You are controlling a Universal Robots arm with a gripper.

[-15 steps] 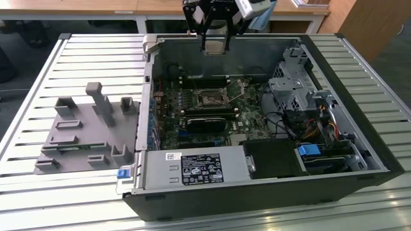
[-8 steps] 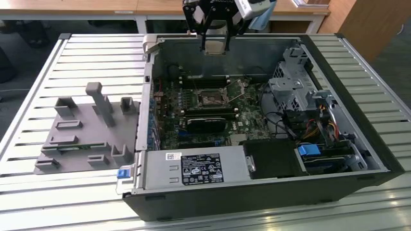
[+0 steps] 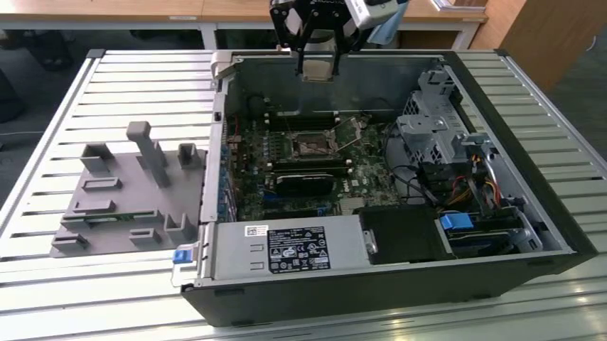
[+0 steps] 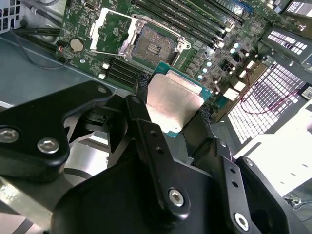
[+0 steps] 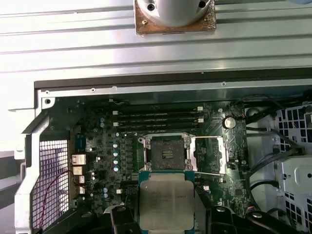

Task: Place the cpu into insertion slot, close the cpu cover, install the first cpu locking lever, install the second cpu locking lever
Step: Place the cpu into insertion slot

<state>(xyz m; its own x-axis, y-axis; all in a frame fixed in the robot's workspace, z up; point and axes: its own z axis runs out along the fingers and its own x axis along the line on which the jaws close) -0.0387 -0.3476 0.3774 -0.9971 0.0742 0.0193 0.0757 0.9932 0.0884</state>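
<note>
My gripper hangs over the far wall of the open computer case, shut on the cpu, a flat silver-faced chip with a green edge held between the two black fingers. In the first wrist view the cpu sits just short of the insertion slot, whose dark pin field lies bare. The cpu cover, a silvery frame with a square window, is flipped open beside the slot. The slot and the raised cover also appear in the second wrist view. On the motherboard the slot lies below the gripper.
Long black memory slots run beside the socket. A black module, a labelled grey power box and a metal drive cage with cables crowd the case. A grey fixture with pegs stands on the slatted table.
</note>
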